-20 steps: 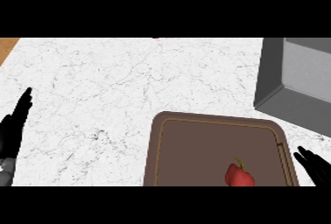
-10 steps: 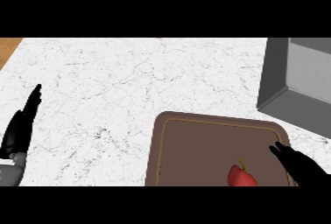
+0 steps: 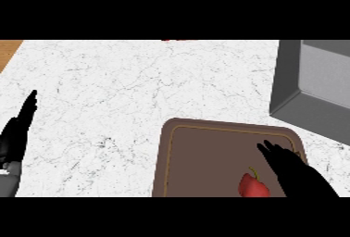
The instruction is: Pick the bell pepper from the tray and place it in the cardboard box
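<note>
A red bell pepper [image 3: 253, 186] with a thin green stem lies near the front edge of a brown tray [image 3: 205, 152] at the lower middle-right of the head view. My right hand [image 3: 295, 173] hovers over the tray's right side, just right of the pepper, with its fingers straight and pointing up-left, so it is open. A grey box [image 3: 315, 88] with a sloping inner wall stands at the upper right, beyond the tray. My left hand [image 3: 17, 134] rests open at the left edge, fingers up.
The white marble counter [image 3: 137, 92] spreads across the left and middle. A strip of wooden surface [image 3: 8, 48] shows at the upper left corner. A small red thing [image 3: 179, 40] peeks in at the top edge.
My right hand has come in from the right edge and moved left over the tray, ending beside the pepper. The left hand drifted slightly upward.
</note>
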Robot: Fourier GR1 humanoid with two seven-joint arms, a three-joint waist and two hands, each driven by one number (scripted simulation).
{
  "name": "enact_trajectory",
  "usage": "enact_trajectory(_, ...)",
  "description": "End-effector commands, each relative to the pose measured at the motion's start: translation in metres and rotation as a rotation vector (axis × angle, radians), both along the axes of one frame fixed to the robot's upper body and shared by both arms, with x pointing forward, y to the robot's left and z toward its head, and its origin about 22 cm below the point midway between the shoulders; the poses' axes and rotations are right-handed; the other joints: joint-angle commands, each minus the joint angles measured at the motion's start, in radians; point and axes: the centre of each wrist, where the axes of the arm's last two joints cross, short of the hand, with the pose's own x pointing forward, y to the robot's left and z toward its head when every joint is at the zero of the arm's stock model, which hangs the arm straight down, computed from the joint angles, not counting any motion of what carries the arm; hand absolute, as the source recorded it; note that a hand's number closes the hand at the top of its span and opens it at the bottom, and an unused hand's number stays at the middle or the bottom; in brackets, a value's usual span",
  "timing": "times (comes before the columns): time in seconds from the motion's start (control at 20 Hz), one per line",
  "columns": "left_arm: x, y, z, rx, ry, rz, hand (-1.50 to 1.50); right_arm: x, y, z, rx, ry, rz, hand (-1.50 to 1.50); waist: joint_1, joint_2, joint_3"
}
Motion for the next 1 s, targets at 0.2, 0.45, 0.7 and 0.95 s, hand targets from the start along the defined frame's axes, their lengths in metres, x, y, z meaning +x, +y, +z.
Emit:
enact_trajectory(0.2, 0.011, -0.014, 0.016, -0.004, -0.016, -0.011, 0.00, 0.019, 0.001, -0.008, 0.035, 0.016, 0.034, -1.50, -0.006, -0.001, 0.001)
enact_trajectory(0.45, -0.012, -0.007, -0.001, 0.001, 0.001, -0.001, 0.00, 0.000, 0.027, -0.003, 0.092, 0.017, 0.088, -1.50, -0.005, -0.002, 0.001)
enact_trajectory(0.7, -0.021, 0.011, -0.002, 0.004, -0.003, -0.010, 0.00, -0.011, 0.049, 0.013, 0.103, -0.019, 0.111, -1.50, -0.003, -0.003, 0.000)
enact_trajectory(0.95, 0.004, 0.000, -0.004, -0.009, 0.012, -0.007, 0.00, 0.008, 0.051, 0.000, 0.007, 0.071, 0.095, -1.50, -0.006, 0.000, 0.000)
